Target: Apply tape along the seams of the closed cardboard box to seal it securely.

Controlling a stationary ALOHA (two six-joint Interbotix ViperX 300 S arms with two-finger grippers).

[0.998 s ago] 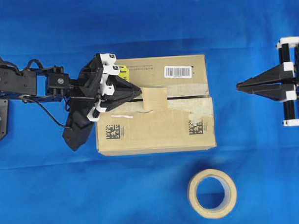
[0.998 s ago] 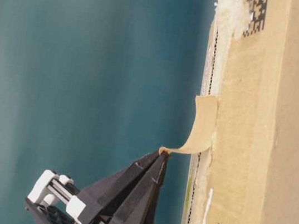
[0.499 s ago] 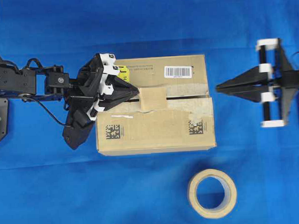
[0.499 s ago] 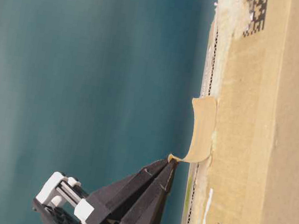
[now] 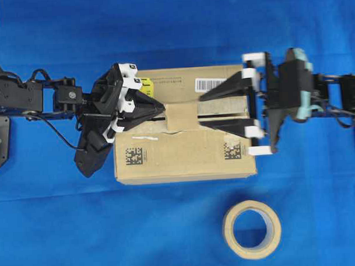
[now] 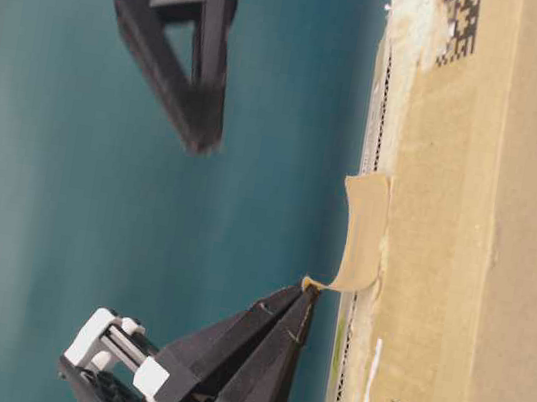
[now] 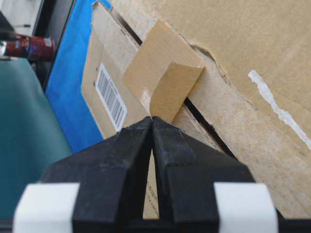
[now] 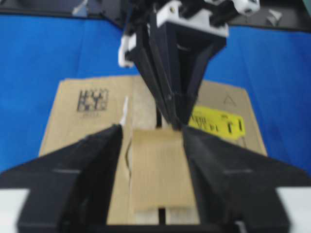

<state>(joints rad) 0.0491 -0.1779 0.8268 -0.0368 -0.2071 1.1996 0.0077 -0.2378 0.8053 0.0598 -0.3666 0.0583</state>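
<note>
Since a second ago the right gripper (image 5: 201,112) has swung in from well off the far side of the cardboard box (image 5: 184,149) and now hovers over its top, jaws spread wide where they were pinched together before. Meanwhile the left gripper (image 5: 163,112) has kept its place at the yellow-sticker end of the box, fingers pressed together on one edge of the tape (image 5: 181,117).

From the table-level view the tape (image 6: 363,232) is not stuck down: the end farther from the left gripper (image 6: 303,293) is free and curls up off the box top, and the pinched end curls up clear of the cardboard too. It sits across the seams (image 5: 223,115), roughly mid-length of the box, with torn pale old tape on either side of it.

The right gripper's spread jaws stand one to each side of the seam, their tips just beside the free end of the tape, still above it and not touching as far as I can tell. In the right wrist view the tape (image 8: 158,167) lies between the two dark jaws, the left gripper (image 8: 176,125) right behind it.

To my eye the step is taking the free end of the tape with the right gripper. Done well, I would close the right gripper on the free end first and hold the strip taut with the left gripper, which should keep its grip and let go only as the last part lies down, so no wrinkle bridges the slit.
</note>
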